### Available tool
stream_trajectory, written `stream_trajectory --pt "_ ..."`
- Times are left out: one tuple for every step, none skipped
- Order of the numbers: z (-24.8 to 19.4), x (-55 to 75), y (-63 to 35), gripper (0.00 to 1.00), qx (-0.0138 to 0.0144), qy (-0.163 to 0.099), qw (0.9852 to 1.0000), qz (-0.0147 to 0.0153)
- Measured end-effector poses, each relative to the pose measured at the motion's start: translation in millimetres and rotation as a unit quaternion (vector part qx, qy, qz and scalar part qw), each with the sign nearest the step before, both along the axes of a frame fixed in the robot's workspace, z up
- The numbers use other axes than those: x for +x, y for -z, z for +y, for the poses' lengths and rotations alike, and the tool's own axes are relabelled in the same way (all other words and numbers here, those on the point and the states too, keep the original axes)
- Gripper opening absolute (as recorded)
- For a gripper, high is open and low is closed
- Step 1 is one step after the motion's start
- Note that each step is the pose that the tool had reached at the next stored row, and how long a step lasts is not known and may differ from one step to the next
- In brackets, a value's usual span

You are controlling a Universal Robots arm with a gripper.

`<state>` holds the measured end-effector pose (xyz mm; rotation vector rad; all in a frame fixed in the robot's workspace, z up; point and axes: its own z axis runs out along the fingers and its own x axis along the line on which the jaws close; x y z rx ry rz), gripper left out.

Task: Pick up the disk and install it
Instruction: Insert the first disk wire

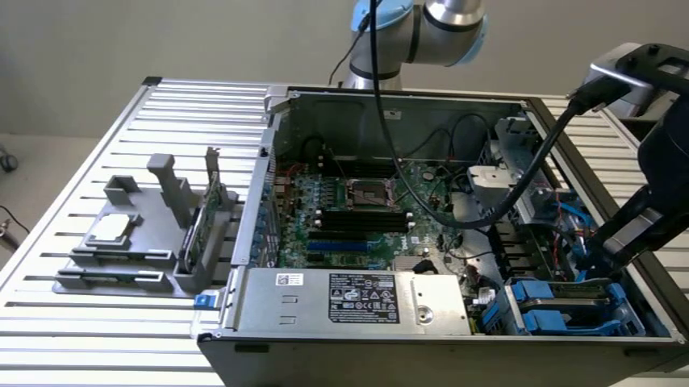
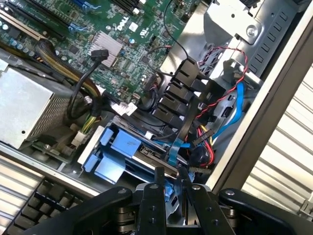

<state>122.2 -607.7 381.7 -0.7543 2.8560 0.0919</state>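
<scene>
Disk (image 1: 573,285) at the drive bay, install apparently unfinished
Exterior view's lower right: gripper (image 1: 595,262) above the drive bay, clear of the disk; wrist view: fingers (image 2: 159,177) close together, partly open and holding nothing

The disk (image 2: 142,152), a flat slab framed by blue rails, sits in the drive bay at the case's corner

You see motherboard (image 1: 356,218) green, black slots | disk (image 1: 549,310) beside motherboard: blue rails | power-supply box (image 1: 356,298) against motherboard: grey, white-and-black label | twisted wires (image 2: 222,100) beside motherboard: red and black | flat cable (image 2: 238,105): blue | gripper (image 2: 171,174): black | table (image 1: 194,105) around: silver, ribbed | arm (image 1: 431,36): silver, pale blue caps
</scene>
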Motion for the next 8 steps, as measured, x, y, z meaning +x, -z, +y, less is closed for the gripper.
stream_trajectory --pt "0.0 0.0 -0.1 0.25 0.0003 0.006 1.0000 0.0000" --pt "0.0 0.0 -0.1 0.25 0.0006 0.013 0.9999 0.0000" --pt "0.0 0.0 0.0 0.25 0.0009 0.019 0.9998 0.0000" --pt "0.0 0.0 -0.1 0.25 0.0012 0.026 0.9997 0.0000" --pt "0.0 0.0 0.0 0.25 0.0015 0.033 0.9995 0.0000" --pt "0.0 0.0 0.0 0.25 0.0018 0.039 0.9992 0.0000" --pt "0.0 0.0 0.0 0.25 0.0021 0.046 0.9989 0.0000" --pt "0.0 0.0 0.0 0.25 0.0023 0.053 0.9986 0.0000"
